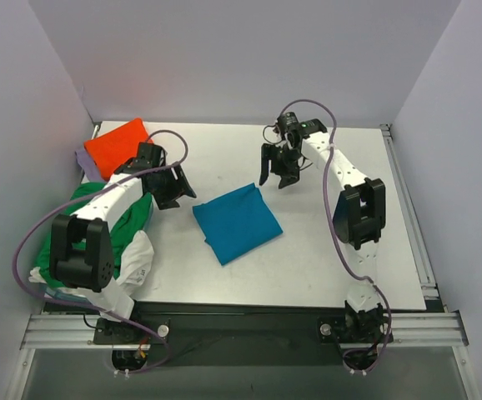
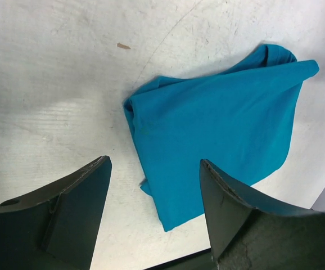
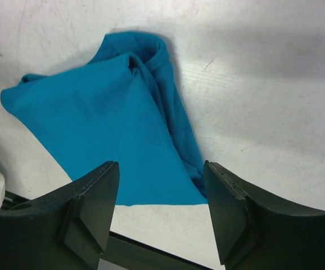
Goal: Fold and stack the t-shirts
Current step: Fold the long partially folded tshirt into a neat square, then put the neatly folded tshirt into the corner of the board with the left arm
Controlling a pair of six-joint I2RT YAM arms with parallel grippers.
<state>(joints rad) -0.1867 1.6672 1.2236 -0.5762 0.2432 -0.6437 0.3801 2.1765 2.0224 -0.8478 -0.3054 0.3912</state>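
Between my two claws, near the middle of the pale, scuffed table, lies the teal-blue knit t-shirt, folded into a rough flat square and turned cornerwise to me. My left claw hangs just beside its left corner, jaws spread wide and holding nothing. My right claw hovers just past its far corner, likewise spread and bare.

The danger, as I judge it, is the lift. The cloth is limp and its layers only rest on each other, so a pinch on the top layer alone would peel the fold open. One edge is already bunched into a soft roll (my right wrist view shows it plainly), and dragging it across the table could rumple it further.

The folded orange t-shirt sits at the far left corner on the lavender one, of which only an edge shows. The crumpled green t-shirt and the white one lie heaped under my left arm, where a careless swing might snag them.
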